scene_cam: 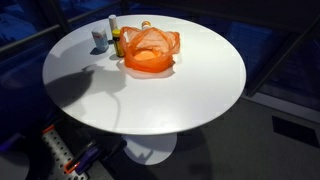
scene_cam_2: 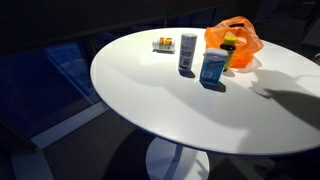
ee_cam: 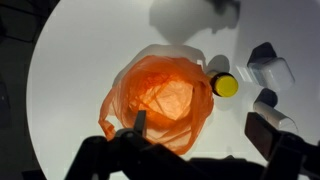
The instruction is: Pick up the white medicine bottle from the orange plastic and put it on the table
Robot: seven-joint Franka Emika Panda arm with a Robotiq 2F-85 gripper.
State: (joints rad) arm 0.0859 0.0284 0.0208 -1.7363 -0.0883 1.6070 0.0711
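Observation:
The orange plastic bag (scene_cam: 150,50) lies crumpled on the round white table (scene_cam: 190,95); it also shows in an exterior view (scene_cam_2: 235,35) and fills the middle of the wrist view (ee_cam: 160,100). A white medicine bottle (scene_cam_2: 187,52) stands upright on the table beside the bag, apart from it; in the wrist view it is at the right (ee_cam: 270,65). Inside the bag I see only orange folds. My gripper (ee_cam: 200,125) is open and empty, high above the bag's near edge. In both exterior views only its shadow shows.
A dark bottle with a yellow cap (ee_cam: 225,85) stands against the bag (scene_cam_2: 230,47). A blue and white box (scene_cam_2: 213,66) and a small white bottle with an orange label, lying on its side, are on the table near the white bottle. The table edge (scene_cam_2: 110,90) drops to dark floor.

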